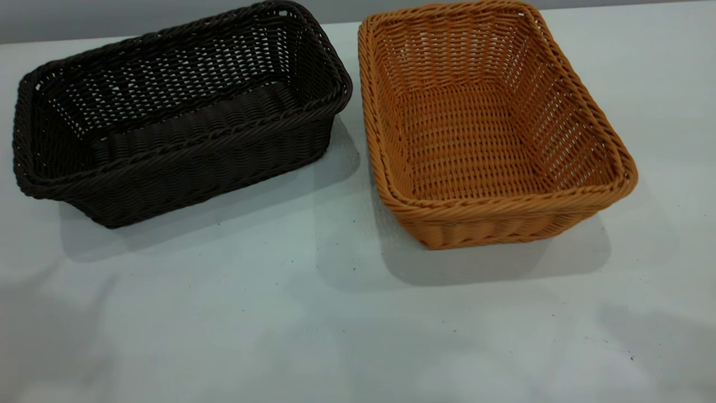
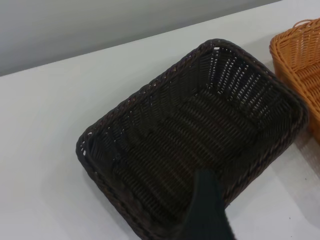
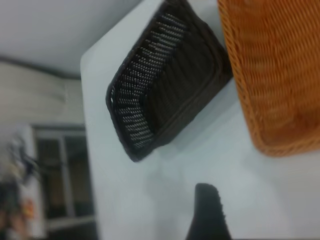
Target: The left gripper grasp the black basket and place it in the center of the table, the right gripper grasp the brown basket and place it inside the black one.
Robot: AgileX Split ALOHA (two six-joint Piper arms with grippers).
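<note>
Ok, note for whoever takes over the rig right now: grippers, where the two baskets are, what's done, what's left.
Left gripper: only one black fingertip shows, above the black basket; nothing held.
Right gripper: one fingertip shows over bare table, near both baskets; nothing held.
Black basket: on the table's left side in the exterior view, empty, upright.
Brown basket: to its right, close beside it, empty, upright.
Done: nothing; neither basket is grasped.
Left: left gripper moves the black basket to the table's centre, then right gripper puts the brown basket inside it.
</note>
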